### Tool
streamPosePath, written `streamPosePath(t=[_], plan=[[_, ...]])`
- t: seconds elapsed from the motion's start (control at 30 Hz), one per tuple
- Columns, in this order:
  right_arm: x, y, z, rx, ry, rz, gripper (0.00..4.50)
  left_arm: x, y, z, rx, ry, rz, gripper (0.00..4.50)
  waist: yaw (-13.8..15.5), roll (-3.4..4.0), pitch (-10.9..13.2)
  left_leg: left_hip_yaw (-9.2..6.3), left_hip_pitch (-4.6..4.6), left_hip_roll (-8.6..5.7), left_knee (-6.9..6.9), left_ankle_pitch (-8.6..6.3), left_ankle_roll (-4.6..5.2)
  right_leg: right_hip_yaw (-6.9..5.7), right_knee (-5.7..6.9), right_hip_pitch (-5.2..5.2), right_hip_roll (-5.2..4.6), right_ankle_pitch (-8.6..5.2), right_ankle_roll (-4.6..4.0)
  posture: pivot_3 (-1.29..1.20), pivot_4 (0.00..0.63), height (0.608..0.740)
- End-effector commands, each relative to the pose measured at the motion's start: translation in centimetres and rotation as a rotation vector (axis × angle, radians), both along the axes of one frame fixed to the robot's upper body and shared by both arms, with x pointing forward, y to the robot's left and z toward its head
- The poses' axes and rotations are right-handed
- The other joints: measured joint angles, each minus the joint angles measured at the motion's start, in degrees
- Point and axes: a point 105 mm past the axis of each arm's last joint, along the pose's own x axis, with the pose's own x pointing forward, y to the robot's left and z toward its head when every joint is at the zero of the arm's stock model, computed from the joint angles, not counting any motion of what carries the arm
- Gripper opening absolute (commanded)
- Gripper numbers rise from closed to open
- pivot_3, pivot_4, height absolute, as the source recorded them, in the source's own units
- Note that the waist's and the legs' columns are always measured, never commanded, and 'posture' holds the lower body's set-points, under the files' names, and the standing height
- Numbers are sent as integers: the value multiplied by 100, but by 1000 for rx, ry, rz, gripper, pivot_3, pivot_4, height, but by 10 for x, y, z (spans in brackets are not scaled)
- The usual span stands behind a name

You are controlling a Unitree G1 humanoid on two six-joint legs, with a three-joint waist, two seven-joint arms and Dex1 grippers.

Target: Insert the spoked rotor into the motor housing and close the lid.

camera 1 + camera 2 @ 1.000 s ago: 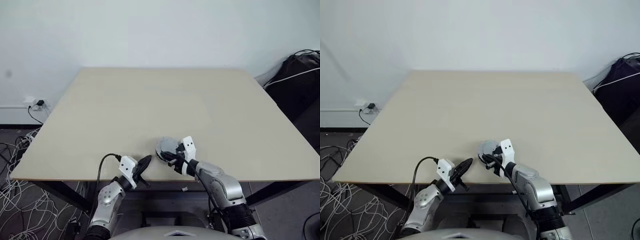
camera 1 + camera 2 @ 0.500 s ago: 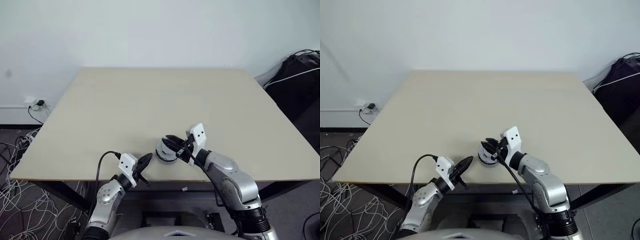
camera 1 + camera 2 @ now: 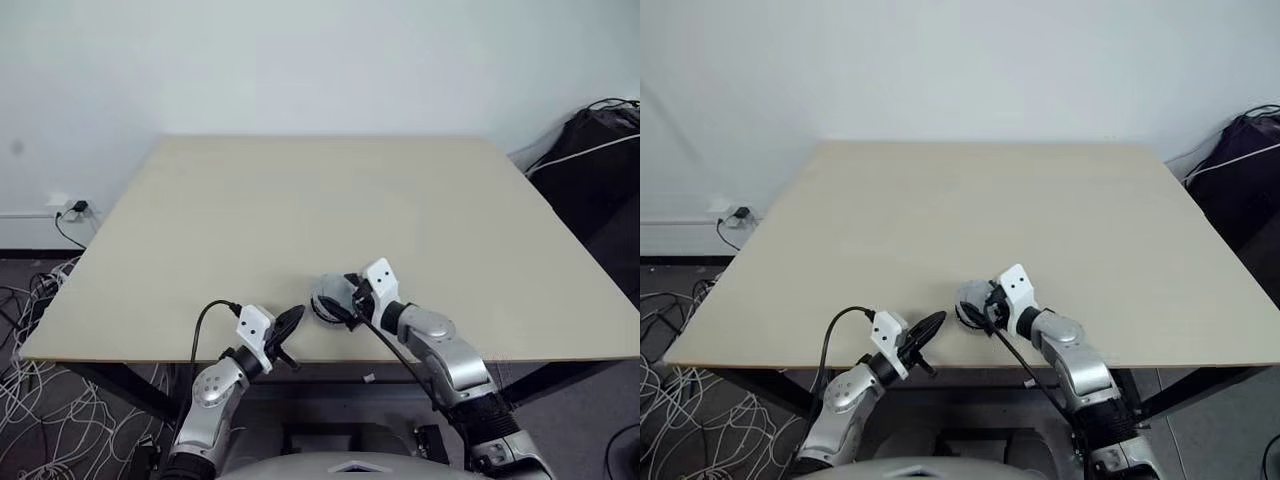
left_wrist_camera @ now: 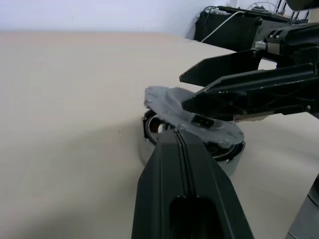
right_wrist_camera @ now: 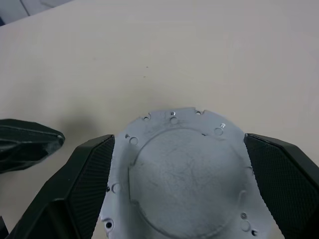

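The lid (image 5: 185, 174) sat tilted on the motor housing (image 4: 227, 155) near the table's (image 3: 300, 220) front edge. The right fingers (image 5: 87, 172) were spread around it. The left fingers (image 4: 182, 169) were pressed together beside it.

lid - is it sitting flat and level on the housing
No: in the left wrist view the lid lies tilted on the housing, one edge raised with a dark gap under it.

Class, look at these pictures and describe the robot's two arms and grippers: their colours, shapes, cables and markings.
Both arms have rounded silver-grey shells with black joints. Each wrist carries a white block with small dark holes. A black cable loops to the left gripper, another runs along the right arm. The right gripper has two broad black fingers with finely textured pads; the left's are slim and tapered.
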Motion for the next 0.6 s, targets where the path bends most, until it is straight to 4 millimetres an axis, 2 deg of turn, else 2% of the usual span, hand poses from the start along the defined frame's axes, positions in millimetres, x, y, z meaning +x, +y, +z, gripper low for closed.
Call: streamPosePath(t=[0.03,0.43,0.53,0.6], plan=[[6,4,11,17,-46,21,4476,4,1,4,-17,-37,2,0,0,0,0,0,0,0,0,0,0,0,0,0,-1,0,0,0,0,740],[7,-4,2,-26,-20,29,4476,5,2,-15,-17,-23,17,0,8,1,-1,0,0,1,-1,-1,-1,1,0,-2,-20,0,-1,0,0,740],[10,-5,4,-35,-33,18,3860,7,3,-17,-14,-25,20,0,7,1,-1,0,0,2,0,-1,-2,1,1,-2,-23,1,-1,0,0,740],[11,-5,4,-38,-36,17,3235,7,4,-18,-13,-28,20,0,12,1,-2,0,0,1,0,-3,-6,1,2,-2,-24,1,-1,0,0,740]])
